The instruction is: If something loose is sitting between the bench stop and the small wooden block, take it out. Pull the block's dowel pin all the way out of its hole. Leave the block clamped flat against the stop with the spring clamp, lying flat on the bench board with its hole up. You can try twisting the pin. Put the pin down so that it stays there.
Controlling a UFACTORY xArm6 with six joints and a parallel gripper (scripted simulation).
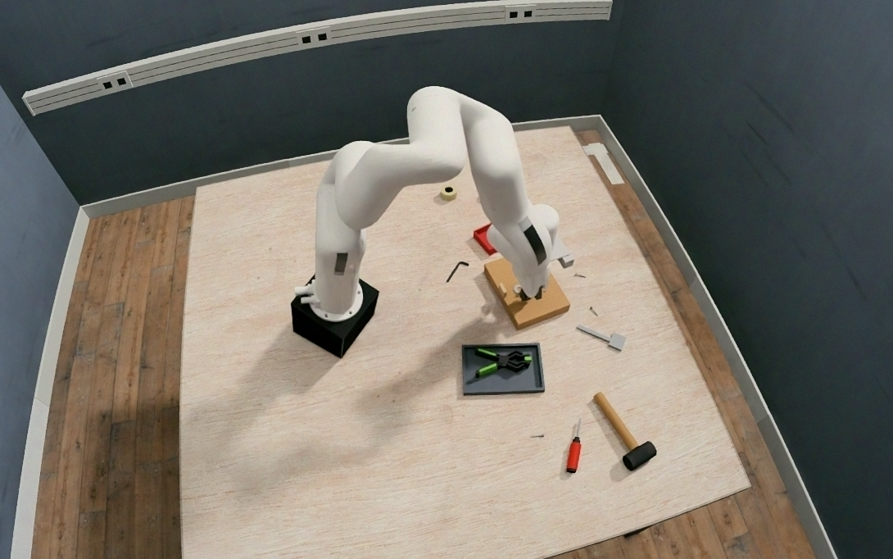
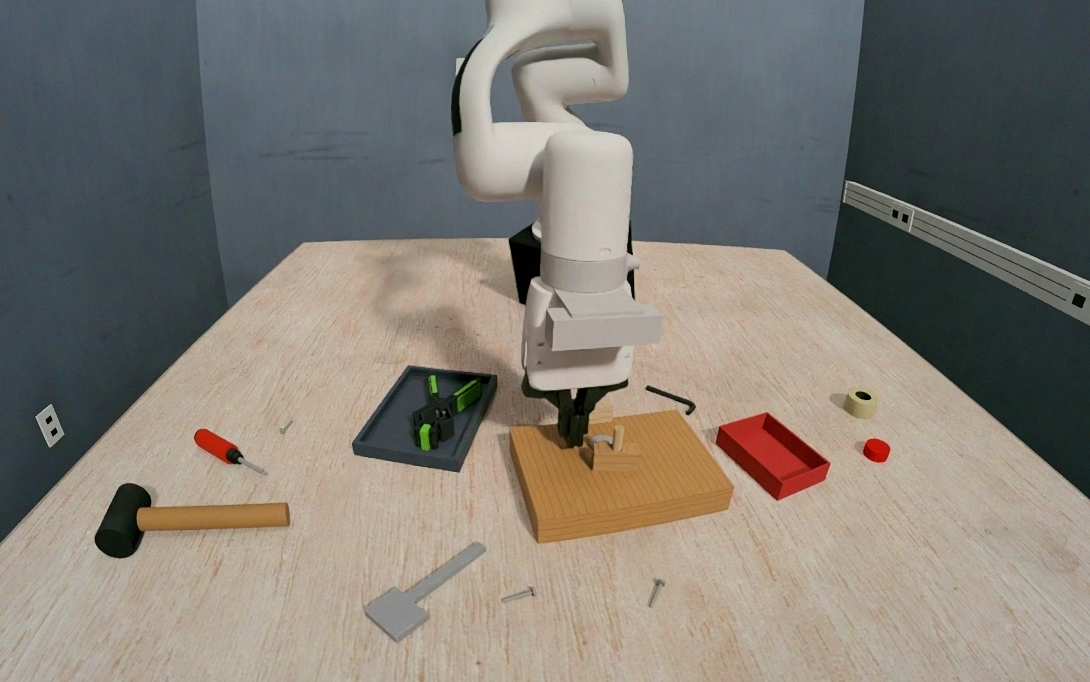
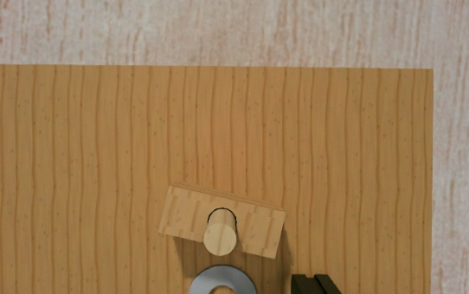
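The small wooden block lies flat on the bench board, slightly skewed, with its dowel pin (image 3: 220, 233) standing upright in the hole. A grey metal washer (image 3: 222, 281) lies loose on the board right beside the block, on the stop's side. In the exterior view the washer (image 2: 598, 439) sits between the block (image 2: 614, 460) and the bench stop (image 2: 599, 412), which my fingers partly hide. My gripper (image 2: 571, 434) is shut and empty, its tips low at the board just beside the washer. The green-handled spring clamp (image 2: 438, 414) lies in the dark grey tray (image 2: 426, 419).
A red tray (image 2: 771, 454) stands right of the board, with an Allen key (image 2: 671, 398) behind the board. A hammer (image 2: 188, 517), screwdriver (image 2: 225, 450), grey scraper (image 2: 422, 591), three screws (image 2: 518, 595), a tape roll (image 2: 860, 402) and a red cap (image 2: 876, 449) lie around the table.
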